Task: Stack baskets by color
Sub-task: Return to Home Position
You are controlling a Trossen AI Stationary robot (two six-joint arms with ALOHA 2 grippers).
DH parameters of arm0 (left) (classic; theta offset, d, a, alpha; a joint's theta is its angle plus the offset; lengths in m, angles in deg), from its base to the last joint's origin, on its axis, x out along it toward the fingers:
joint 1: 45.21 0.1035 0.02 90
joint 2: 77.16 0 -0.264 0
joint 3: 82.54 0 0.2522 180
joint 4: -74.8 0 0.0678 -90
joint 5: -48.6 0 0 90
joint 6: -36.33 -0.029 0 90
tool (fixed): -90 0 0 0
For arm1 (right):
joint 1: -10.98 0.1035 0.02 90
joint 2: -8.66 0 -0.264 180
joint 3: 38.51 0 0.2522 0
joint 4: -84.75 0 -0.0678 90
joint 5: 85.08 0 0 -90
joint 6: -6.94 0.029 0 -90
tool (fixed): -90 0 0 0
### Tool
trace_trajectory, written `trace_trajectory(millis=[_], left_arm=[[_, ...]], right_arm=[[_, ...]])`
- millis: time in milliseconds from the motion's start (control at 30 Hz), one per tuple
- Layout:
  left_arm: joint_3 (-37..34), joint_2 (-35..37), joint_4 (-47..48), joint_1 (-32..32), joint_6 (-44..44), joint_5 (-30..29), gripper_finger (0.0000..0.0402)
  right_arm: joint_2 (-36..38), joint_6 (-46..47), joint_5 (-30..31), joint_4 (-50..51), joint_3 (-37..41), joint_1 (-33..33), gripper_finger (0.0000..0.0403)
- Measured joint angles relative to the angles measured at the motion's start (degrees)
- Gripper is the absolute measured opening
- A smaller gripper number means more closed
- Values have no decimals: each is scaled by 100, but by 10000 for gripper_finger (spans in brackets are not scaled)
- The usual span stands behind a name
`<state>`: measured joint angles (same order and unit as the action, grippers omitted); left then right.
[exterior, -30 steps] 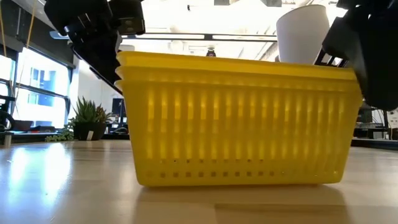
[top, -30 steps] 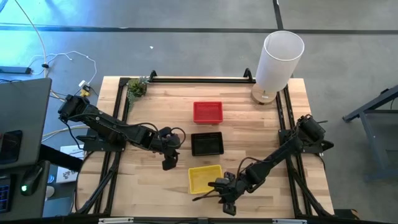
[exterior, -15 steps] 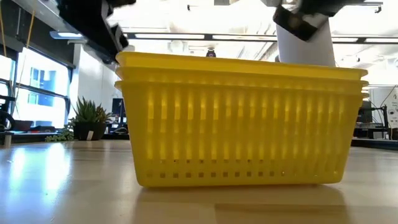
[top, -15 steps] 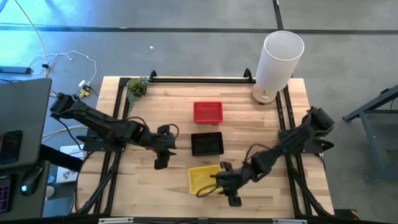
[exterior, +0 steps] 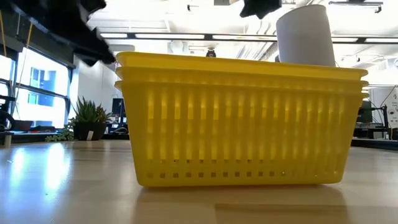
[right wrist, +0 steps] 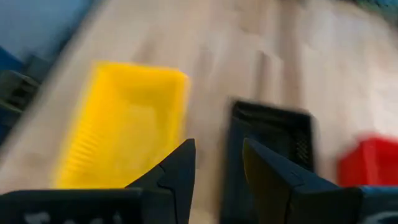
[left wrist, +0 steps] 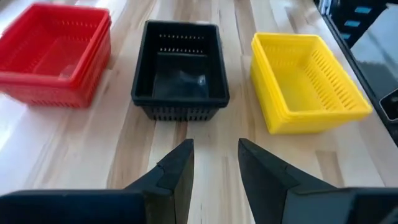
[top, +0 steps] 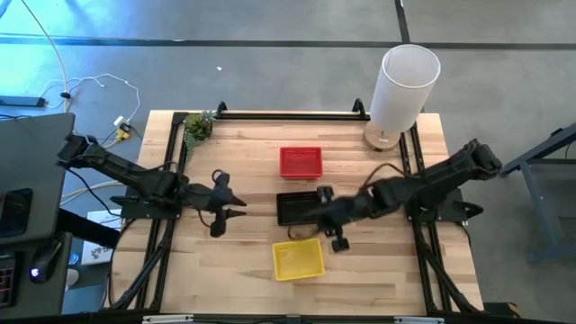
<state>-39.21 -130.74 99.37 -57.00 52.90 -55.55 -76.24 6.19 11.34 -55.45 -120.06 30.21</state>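
Three basket stacks stand in a row on the wooden table: red farthest, black in the middle, yellow nearest. All rest on their bottoms. The low view shows the yellow stack with nested rims. The left wrist view holds the red stack, the black stack and the yellow stack. My left gripper hovers left of the black stack, open and empty. My right gripper hangs open and empty above the black stack's right side.
A tall white cylinder stands at the far right corner, also in the low view. A small plant sits at the far left corner. Black frame rails border the table. Bare wood lies left and right of the baskets.
My right gripper has risen from the near edge beside the yellow stack and gone toward the far edge, rolling as it went, to above the black stack's right side. My left gripper has drawn back toward the table's left edge. The baskets have stayed put.
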Motion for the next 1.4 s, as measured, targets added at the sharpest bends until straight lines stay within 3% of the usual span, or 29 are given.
trace_trajectory(millis=[167, 333, 500, 700, 1133, 1400], left_arm=[[-886, 560, -938, 2, 98, -4, 113], [-1540, 962, -1766, 15, -71, -3, 113], [-1897, 1326, -1796, 119, -355, -67, 113], [-1993, 2148, -912, 416, -482, -548, 113], [-1993, 4475, 420, 697, -782, -691, 113], [-2301, 5346, 160, 691, -837, -303, 113]], right_arm=[[-27, -251, 58, 492, 86, -694, 122], [8, -479, -772, 183, 786, -1382, 122], [330, -263, -1188, -283, 1737, -1931, 122], [1221, -102, -1406, -1407, 2883, -2394, 122], [3864, -82, -1340, -2825, 4772, -2638, 122], [5051, 237, -1319, -4200, 5999, -2635, 122]])
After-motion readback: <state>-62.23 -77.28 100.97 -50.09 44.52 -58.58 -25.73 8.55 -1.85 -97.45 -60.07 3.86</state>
